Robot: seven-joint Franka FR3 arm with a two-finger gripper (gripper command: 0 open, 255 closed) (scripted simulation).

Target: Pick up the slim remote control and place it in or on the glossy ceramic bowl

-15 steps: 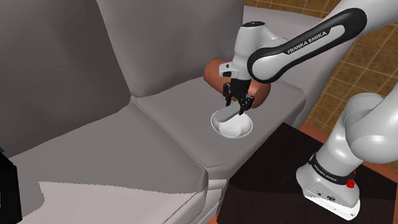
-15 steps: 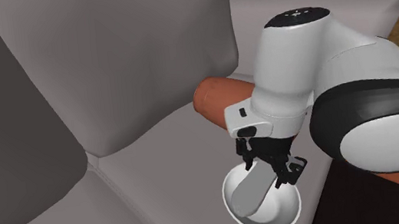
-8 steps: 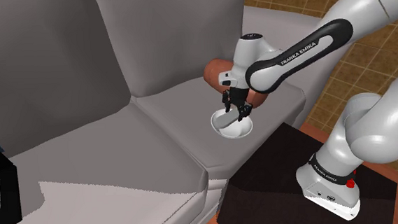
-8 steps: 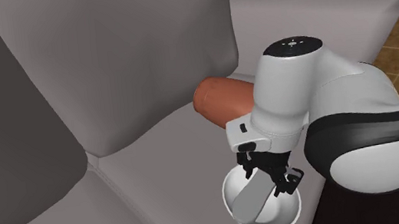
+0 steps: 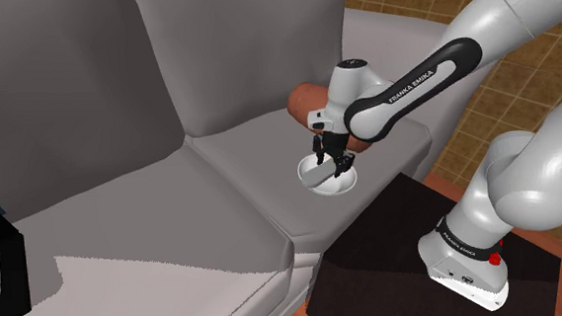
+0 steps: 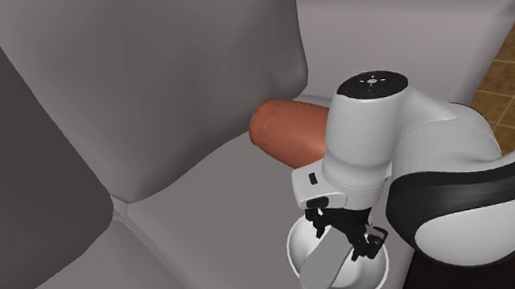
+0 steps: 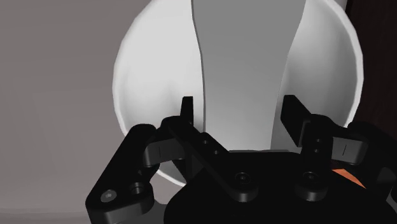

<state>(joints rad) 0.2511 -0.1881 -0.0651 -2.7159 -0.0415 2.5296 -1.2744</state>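
Grey sofa (image 5: 221, 175): my gripper (image 5: 331, 165) sits lower than before, remote (image 6: 322, 264) angled into white bowl (image 6: 372, 277), grip unclear, arm (image 5: 413, 81) reads FRANKA EMIKA.

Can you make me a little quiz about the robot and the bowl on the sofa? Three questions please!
1. True or false: the white bowl sits on the grey sofa.
2. What is between the gripper's open fingers? A) the pale remote B) a spoon C) a cup
3. Fill in: the remote's lower end is inside the ____.

Key: 1 true; 2 A; 3 bowl.
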